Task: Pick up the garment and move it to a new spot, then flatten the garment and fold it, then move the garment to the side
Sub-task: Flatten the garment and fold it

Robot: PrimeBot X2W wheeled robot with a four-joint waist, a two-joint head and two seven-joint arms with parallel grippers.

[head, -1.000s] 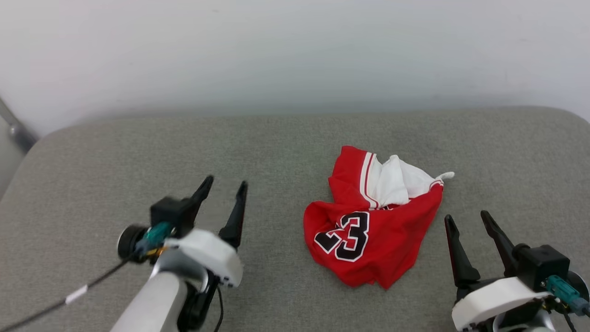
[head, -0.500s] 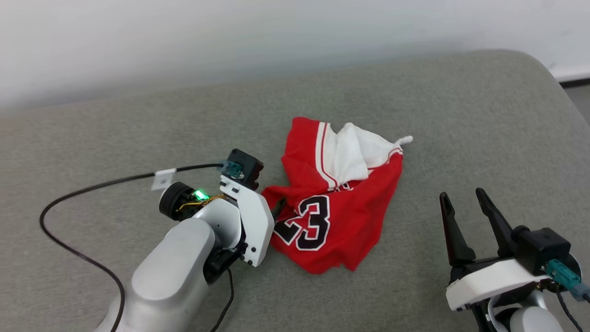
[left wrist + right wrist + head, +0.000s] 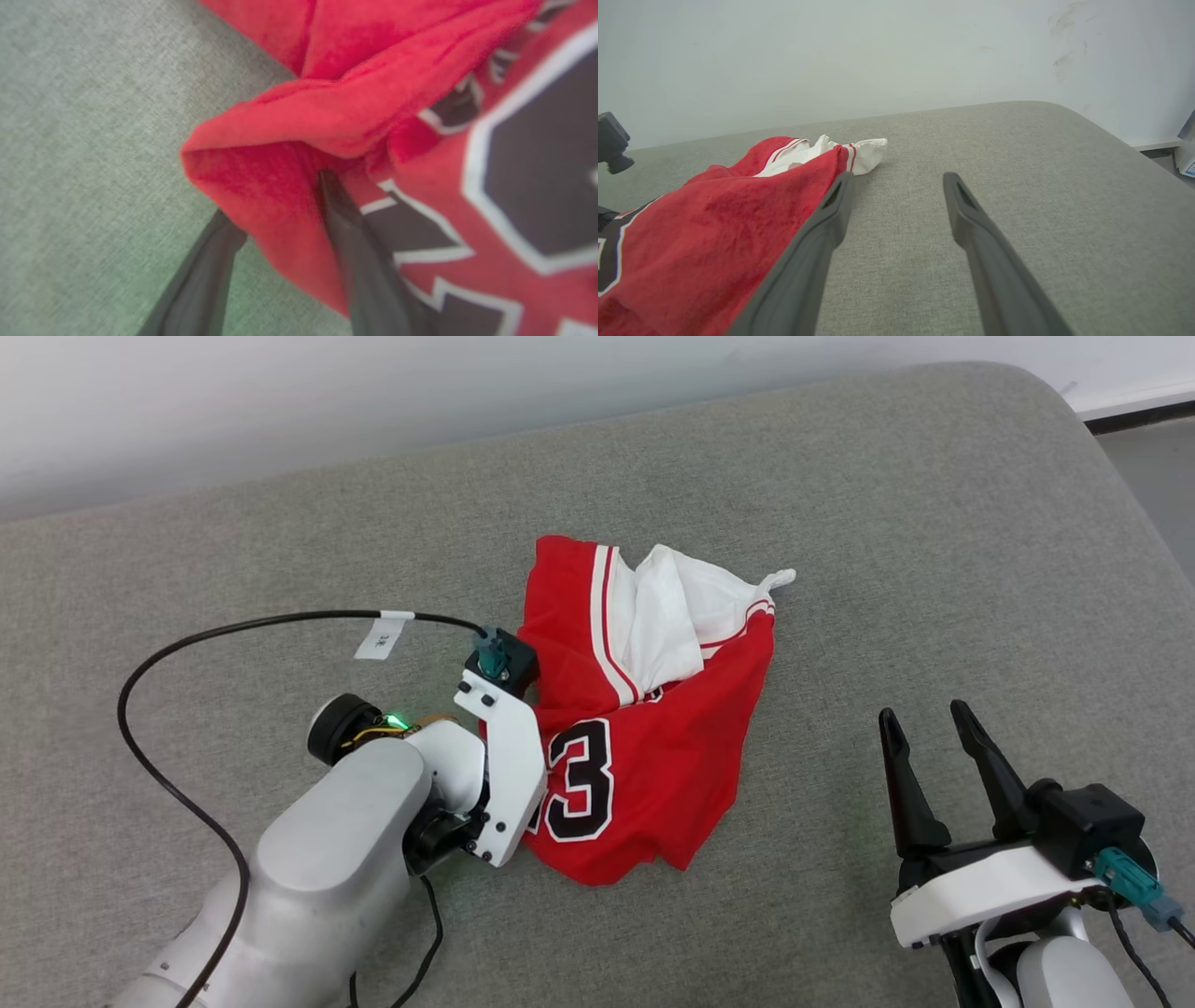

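Red knit cloth, thin and limp, makes up the garment (image 3: 644, 709), which is seen crumpled in a heap about the middle of the padded bench (image 3: 840, 476), well clear of its far edge and of its rounded far right corner. A white sleeve (image 3: 672, 616) is bunched at the far side of the heap, and the black number 3 (image 3: 583, 779) is turned up at the near side.

The garment is judged to be light, soft and in no way fragile. It can be expected to sag and trail when raised, and to drag a little on the bench's coarse weave. A pinch on one doubled fold is judged safer than a grab at a single layer, which could slip out.

Such a fold (image 3: 280, 140) is shown in the left wrist view at the heap's left edge. The left gripper (image 3: 275, 200) is set astride it with its jaws apart and nothing yet clamped, one of its fingers (image 3: 201, 280) low against the bench beside the cloth and the other on the printed front.

The right gripper (image 3: 921, 711) is held spread and empty above the bench, near the heap's right side. A black cable (image 3: 187, 644) is looped over the bench at the left.
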